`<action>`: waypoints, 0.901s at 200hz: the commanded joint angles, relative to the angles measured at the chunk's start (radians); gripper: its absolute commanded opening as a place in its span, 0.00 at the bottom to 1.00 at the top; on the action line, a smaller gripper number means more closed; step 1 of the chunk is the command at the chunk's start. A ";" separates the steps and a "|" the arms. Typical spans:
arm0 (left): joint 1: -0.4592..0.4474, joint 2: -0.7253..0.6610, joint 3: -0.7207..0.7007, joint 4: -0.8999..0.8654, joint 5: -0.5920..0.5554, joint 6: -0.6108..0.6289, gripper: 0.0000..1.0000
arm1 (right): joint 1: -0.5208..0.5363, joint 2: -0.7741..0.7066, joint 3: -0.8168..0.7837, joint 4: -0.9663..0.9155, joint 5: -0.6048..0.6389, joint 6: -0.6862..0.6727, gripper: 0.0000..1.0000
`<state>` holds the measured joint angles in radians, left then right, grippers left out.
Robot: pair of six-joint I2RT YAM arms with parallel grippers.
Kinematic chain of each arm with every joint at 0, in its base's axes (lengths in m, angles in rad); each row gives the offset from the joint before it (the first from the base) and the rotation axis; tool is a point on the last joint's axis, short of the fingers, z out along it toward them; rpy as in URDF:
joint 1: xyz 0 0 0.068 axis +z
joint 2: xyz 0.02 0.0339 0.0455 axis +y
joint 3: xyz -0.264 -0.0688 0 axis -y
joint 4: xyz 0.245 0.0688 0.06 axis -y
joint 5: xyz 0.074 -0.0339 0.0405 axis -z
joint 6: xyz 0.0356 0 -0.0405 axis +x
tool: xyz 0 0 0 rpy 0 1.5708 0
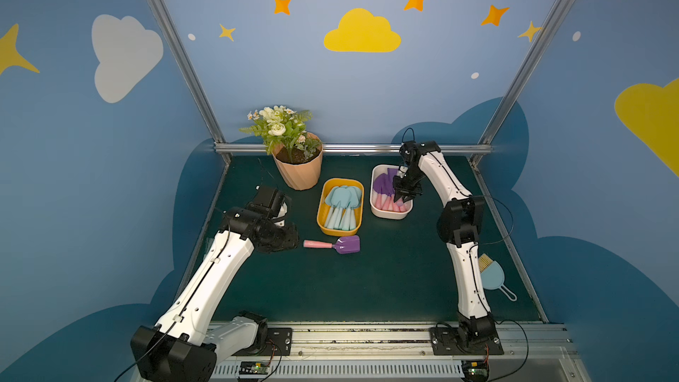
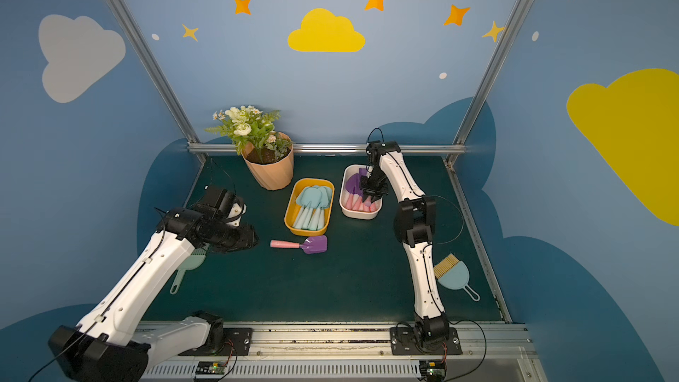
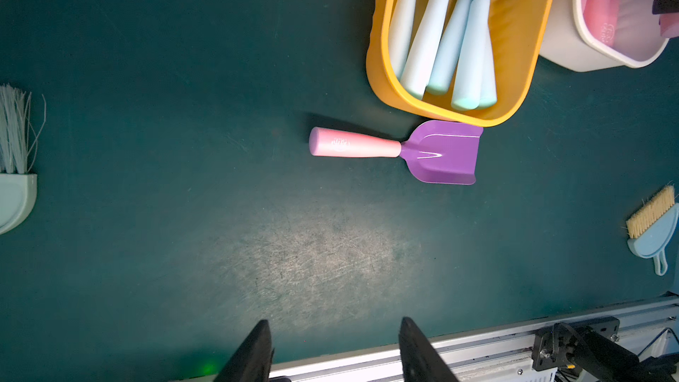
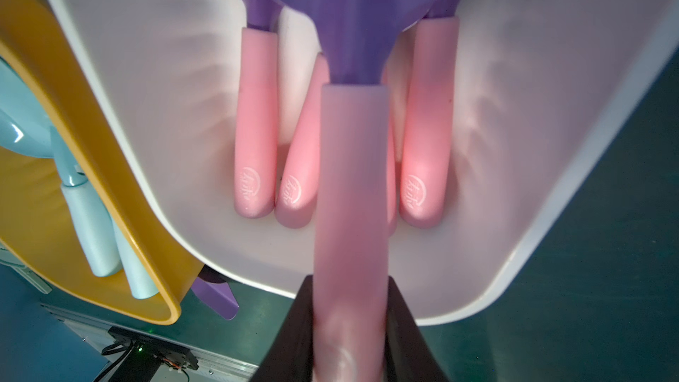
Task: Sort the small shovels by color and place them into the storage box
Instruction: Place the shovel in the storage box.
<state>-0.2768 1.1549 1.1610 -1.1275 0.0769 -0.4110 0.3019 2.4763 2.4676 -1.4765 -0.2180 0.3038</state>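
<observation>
Green mat (image 3: 147,67) below: my right gripper (image 4: 349,310) clamps a purple shovel (image 4: 352,159) over the white box (image 4: 514,141); left gripper (image 3: 334,325) gapes empty.

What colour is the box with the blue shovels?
The box is yellow; the left wrist view shows it best.

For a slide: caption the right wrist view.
Right gripper clamps one purple shovel by its handle over the white box of sorted purple shovels.

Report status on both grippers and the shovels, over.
Right gripper shut on purple shovel over white box. Left gripper open, empty. One loose purple shovel beside yellow box. Nothing blocking it.
</observation>
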 commanded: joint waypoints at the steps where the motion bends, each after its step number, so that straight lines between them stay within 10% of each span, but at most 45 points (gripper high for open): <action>1: 0.004 0.013 -0.012 -0.020 -0.005 0.008 0.47 | -0.005 0.025 0.037 -0.024 0.010 -0.026 0.16; 180: 0.005 0.034 0.000 -0.016 -0.005 0.025 0.48 | -0.007 0.115 0.053 -0.013 0.075 -0.033 0.23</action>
<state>-0.2764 1.1851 1.1610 -1.1275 0.0753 -0.4030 0.3000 2.5626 2.5023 -1.4712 -0.1570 0.2543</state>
